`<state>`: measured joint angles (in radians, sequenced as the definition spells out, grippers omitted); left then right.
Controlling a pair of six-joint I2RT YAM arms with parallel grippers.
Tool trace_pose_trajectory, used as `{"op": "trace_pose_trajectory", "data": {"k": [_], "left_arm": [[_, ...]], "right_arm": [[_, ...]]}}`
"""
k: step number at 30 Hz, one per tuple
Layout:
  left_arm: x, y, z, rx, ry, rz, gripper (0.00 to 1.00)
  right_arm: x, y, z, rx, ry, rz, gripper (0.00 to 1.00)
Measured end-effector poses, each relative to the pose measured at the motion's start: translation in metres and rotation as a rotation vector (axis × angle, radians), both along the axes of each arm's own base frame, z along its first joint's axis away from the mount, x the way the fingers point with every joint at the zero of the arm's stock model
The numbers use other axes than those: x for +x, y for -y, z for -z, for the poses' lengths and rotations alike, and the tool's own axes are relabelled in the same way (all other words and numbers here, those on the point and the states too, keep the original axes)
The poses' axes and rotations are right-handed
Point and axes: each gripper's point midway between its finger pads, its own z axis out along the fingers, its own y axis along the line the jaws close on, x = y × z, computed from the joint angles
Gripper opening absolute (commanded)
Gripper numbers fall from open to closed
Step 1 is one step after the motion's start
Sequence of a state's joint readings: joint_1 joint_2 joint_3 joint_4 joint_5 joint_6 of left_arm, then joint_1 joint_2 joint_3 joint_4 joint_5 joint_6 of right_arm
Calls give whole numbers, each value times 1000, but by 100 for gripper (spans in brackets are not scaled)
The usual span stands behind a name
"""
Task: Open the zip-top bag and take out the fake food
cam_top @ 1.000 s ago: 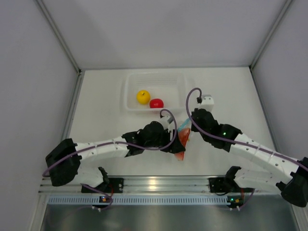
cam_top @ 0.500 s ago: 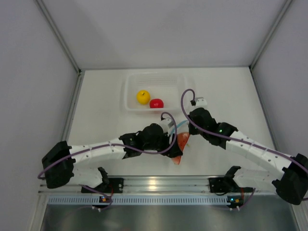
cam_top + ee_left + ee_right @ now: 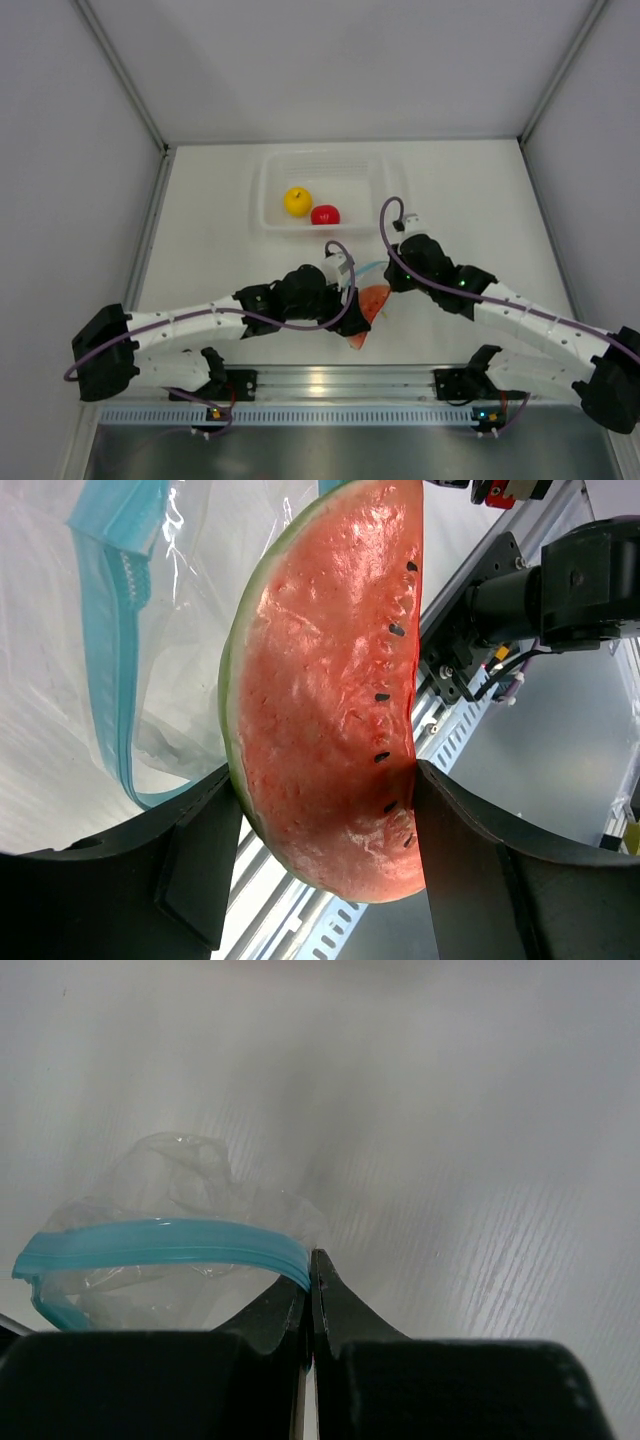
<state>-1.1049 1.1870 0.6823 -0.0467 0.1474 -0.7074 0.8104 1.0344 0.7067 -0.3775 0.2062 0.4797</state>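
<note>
My left gripper point(image 3: 352, 312) point(image 3: 325, 815) is shut on a fake watermelon slice point(image 3: 368, 303) point(image 3: 330, 690), red with a green rind, held just outside the mouth of the zip-top bag point(image 3: 371, 270) point(image 3: 70, 650). My right gripper point(image 3: 392, 282) point(image 3: 311, 1260) is shut on the bag's teal zip strip point(image 3: 160, 1238), and the clear bag hangs crumpled to its left. A yellow round fruit point(image 3: 297, 201) and a red round fruit point(image 3: 324, 214) lie in the clear tray point(image 3: 266, 190) at the back.
White walls stand on the left, right and back of the table. A metal rail point(image 3: 320, 381) with both arm bases runs along the near edge, close under the slice.
My left gripper has drawn back toward the near left with the watermelon slice, pulling it out of the bag. My right gripper has shifted slightly nearer, still holding the zip strip.
</note>
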Motion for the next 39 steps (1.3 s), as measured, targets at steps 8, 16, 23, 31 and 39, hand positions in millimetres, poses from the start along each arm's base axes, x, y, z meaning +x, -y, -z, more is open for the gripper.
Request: {"op": "trace_pose_trajectory", "data": {"k": [8,16,23,31,39], "left_arm": [[-5,12,-10,-77,-3,64,0],[0,23,-27,-163,44,82,0],[2,24,-33,-187,74,83,0],[5,16,-63,-310,150,45,0],[13,22,-95,-443,173,-8,0]], "right_arm": [[10,14,-4,31,-12,56,0],[23,23,-17,53,-13,88,0],[24,24,-16,71,-34,68,0],[22,14,-21,139,-59,21,0],[22,9,-11,113,-75,40,0]]}}
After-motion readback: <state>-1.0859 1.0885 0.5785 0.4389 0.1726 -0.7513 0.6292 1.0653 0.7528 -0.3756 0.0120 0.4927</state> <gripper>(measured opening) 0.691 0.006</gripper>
